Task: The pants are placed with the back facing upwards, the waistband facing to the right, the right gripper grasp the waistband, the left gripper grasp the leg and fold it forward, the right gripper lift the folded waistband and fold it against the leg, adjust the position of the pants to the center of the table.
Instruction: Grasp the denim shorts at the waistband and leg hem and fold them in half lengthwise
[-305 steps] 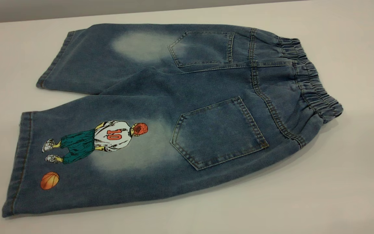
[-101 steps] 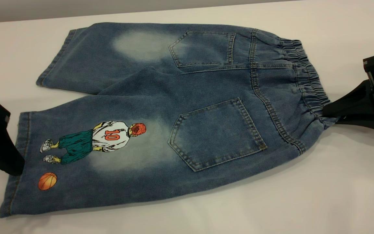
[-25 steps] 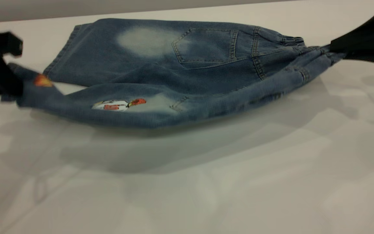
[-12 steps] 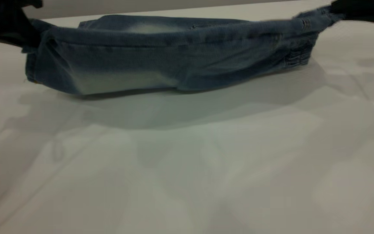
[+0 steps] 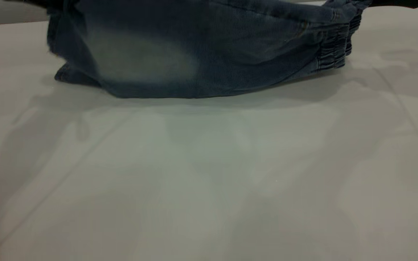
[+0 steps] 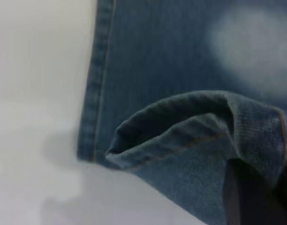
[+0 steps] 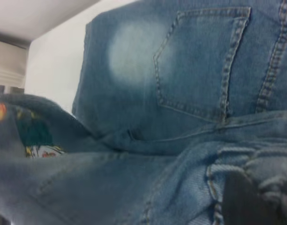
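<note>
Midway | first fold: left gripper clamps leg, right gripper clamps waistband | pants lifted | next: lay near half forward onto far half, edges aligned

Left gripper mostly cut off

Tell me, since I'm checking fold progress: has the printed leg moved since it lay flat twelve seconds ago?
Yes. The leg has been lifted off the near table and carried toward the far edge, over the plain leg.
</note>
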Tool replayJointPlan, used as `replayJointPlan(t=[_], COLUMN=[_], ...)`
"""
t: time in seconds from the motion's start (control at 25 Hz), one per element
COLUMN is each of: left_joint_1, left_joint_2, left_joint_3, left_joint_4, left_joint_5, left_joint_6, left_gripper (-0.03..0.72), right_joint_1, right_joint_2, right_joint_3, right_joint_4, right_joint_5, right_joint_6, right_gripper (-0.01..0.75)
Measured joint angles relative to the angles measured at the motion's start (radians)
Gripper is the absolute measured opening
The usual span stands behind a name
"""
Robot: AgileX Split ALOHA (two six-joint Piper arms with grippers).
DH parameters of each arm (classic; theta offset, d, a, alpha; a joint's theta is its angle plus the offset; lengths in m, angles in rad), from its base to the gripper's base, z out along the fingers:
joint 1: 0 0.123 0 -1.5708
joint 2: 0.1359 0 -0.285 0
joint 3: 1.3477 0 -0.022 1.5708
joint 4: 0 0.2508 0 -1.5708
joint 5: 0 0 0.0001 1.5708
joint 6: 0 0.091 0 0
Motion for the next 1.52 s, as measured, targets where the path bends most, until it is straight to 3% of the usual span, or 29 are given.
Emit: replayJointPlan(t=[0.68, 0.92, 1.08, 1.32, 1.52], left_joint_1=[0.000, 0.000, 0.000, 0.000, 0.000], left_joint_2=[0.134, 0.145, 0.145, 0.145, 0.145], left_joint_3=[-0.013, -0.014, -0.014, -0.014, -0.014], left_joint_4=[0.000, 0.000, 0.001, 0.001, 0.001], left_joint_5=[-0.256, -0.272, -0.272, -0.274, -0.286], left_joint_6=[0.127, 0.158, 0.159, 0.188, 0.188], left_gripper=[0.087, 0.087, 0.087, 0.087, 0.087], right_joint_1=[0.001, 0.002, 0.002, 0.002, 0.002], right_joint_2=[0.134, 0.134, 0.134, 0.133, 0.130], right_joint_3=[-0.157, -0.161, -0.161, -0.161, -0.161], right_joint_4=[-0.030, -0.009, -0.011, -0.025, -0.023], right_joint_5=[-0.002, -0.020, -0.026, -0.016, -0.019], right_joint_6=[-0.063, -0.068, -0.067, -0.054, -0.013], right_gripper=[0.028, 0.054, 0.155, 0.419, 0.521])
